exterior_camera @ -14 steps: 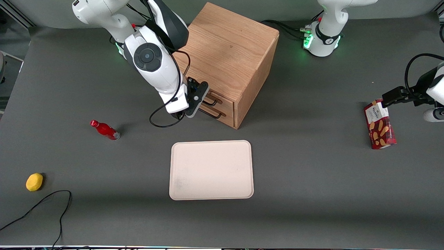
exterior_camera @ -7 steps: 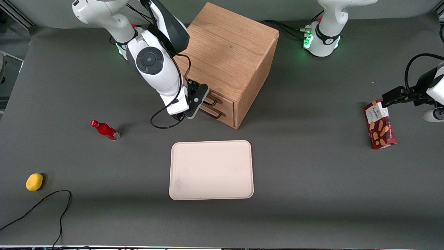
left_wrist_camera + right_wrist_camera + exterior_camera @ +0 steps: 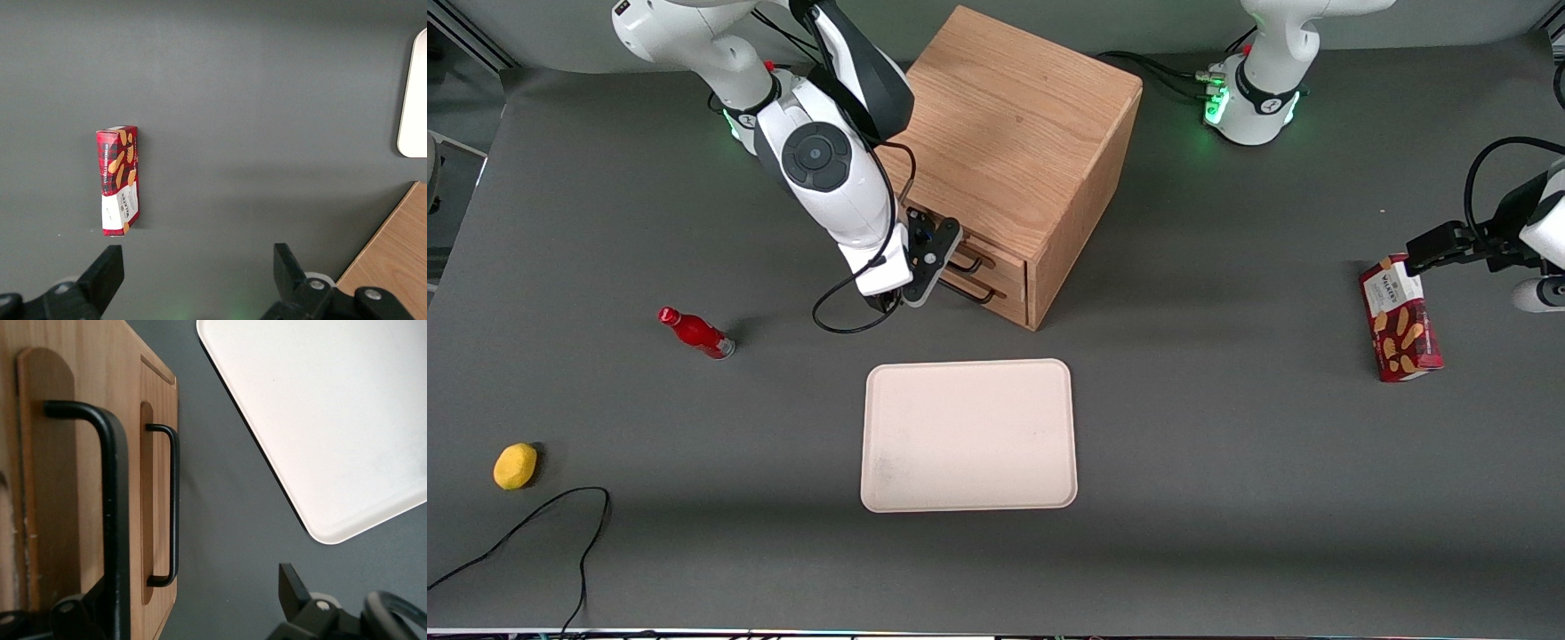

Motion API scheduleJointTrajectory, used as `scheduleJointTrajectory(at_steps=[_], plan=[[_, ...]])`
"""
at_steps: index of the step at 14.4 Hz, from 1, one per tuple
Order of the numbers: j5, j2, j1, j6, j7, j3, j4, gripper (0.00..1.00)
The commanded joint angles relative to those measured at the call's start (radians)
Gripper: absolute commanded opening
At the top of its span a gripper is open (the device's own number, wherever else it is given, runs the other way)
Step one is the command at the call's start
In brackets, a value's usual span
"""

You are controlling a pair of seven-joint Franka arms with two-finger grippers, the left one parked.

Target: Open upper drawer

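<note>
Slightly nearer the light-oak box cabinet point(image 3: 1021, 151) than a second ago, the black two-finger gripper point(image 3: 941, 255) sits in front of the upper drawer point(image 3: 996, 253), which lies flush and closed in the cabinet face above the lower drawer point(image 3: 159, 500). In the wrist view its jaws stand spread, one finger point(image 3: 73, 613) just beside the upper drawer's thin black wire handle point(image 3: 107, 493), possibly touching it, the other finger point(image 3: 293, 587) apart over bare grey desk point(image 3: 1227, 462). From the working arm's end: a yellow lemon point(image 3: 515, 466), a red bottle point(image 3: 695, 332), a cream rectangular tray point(image 3: 968, 435) nearer the camera than the cabinet with open desk between, then a red biscuit box point(image 3: 1400, 330).
</note>
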Motion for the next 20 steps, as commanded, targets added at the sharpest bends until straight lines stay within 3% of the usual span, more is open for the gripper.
scheduleJointTrajectory(at_steps=[1, 20], plan=[[-0.016, 0.01, 0.007, 0.014, -0.013, -0.009, 0.024, 1.0], [-0.051, 0.151, -0.093, -0.077, -0.076, -0.022, 0.251, 1.0]])
